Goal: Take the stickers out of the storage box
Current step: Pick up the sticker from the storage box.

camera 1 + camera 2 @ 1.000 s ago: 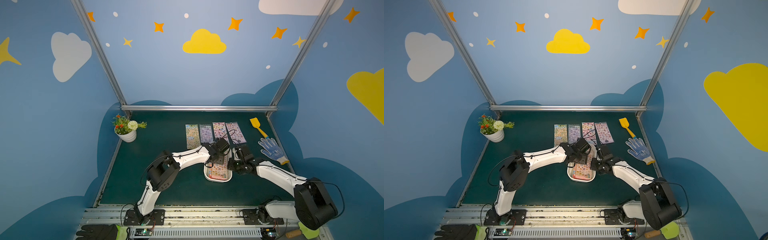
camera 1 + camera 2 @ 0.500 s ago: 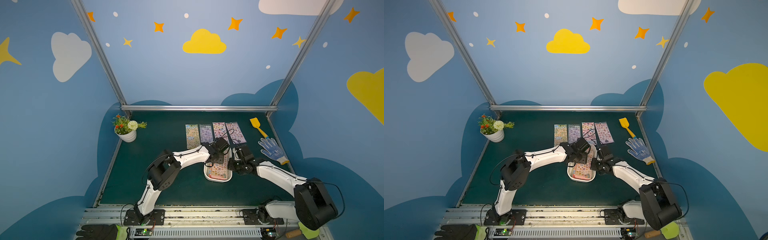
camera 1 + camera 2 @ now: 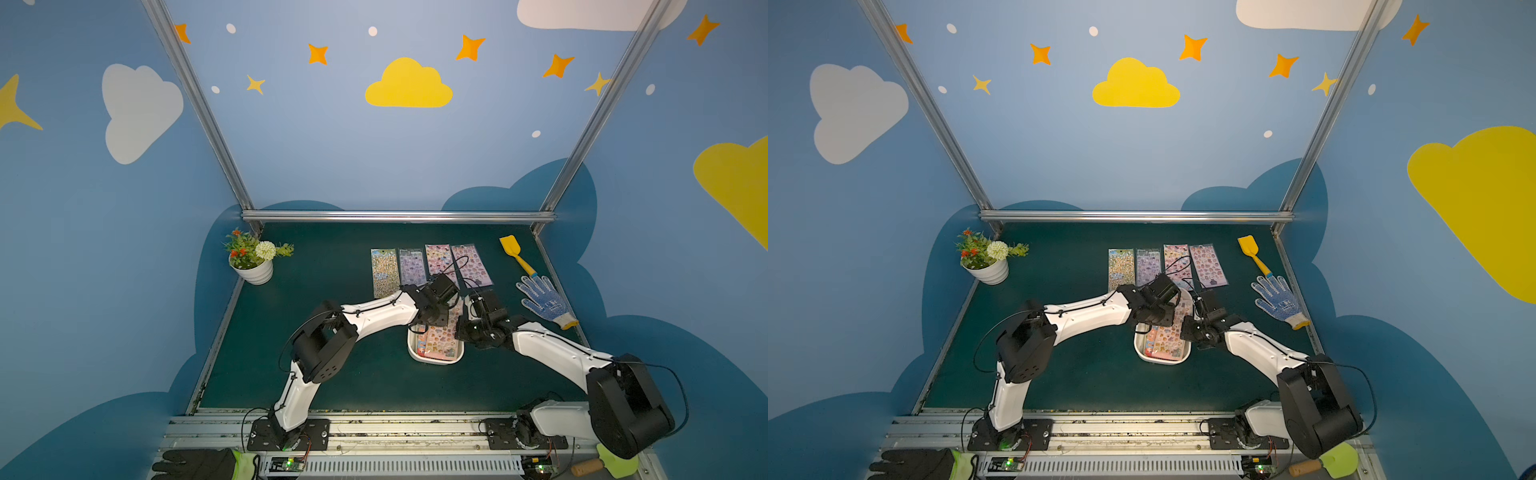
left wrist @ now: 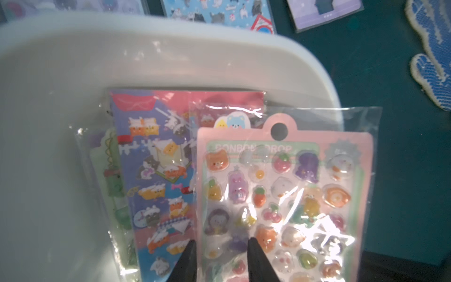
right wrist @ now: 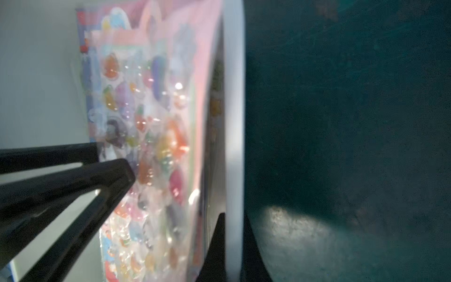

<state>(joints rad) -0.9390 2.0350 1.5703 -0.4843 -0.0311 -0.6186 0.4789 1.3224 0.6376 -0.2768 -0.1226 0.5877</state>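
Observation:
The white storage box (image 3: 432, 360) (image 3: 1160, 360) lies mid-table with stickers (image 3: 440, 340) stacked in it. On top is a pink sheet (image 4: 280, 195) (image 5: 151, 109), tilted up towards the rim. Under it are a blue sheet (image 4: 156, 171) and a green one (image 4: 112, 183). My left gripper (image 4: 222, 244) reaches down into the box with its jaws partly apart: one finger on the pink sheet, the other just past its edge. From the right wrist, those fingers (image 5: 109, 171) straddle the sheet's edge. My right gripper (image 5: 234, 241) is shut on the box's rim (image 5: 234, 122).
Several sticker sheets (image 3: 440, 259) lie in a row on the green mat behind the box. A flower pot (image 3: 253, 270) stands back left. A yellow spade (image 3: 515, 253) and a blue-dotted glove (image 3: 544, 301) lie to the right. A black glove (image 3: 199, 463) rests on the front rail.
My left gripper's jaws have narrowed around the pink sheet's edge. Both arms and the box stay nearly where they were.

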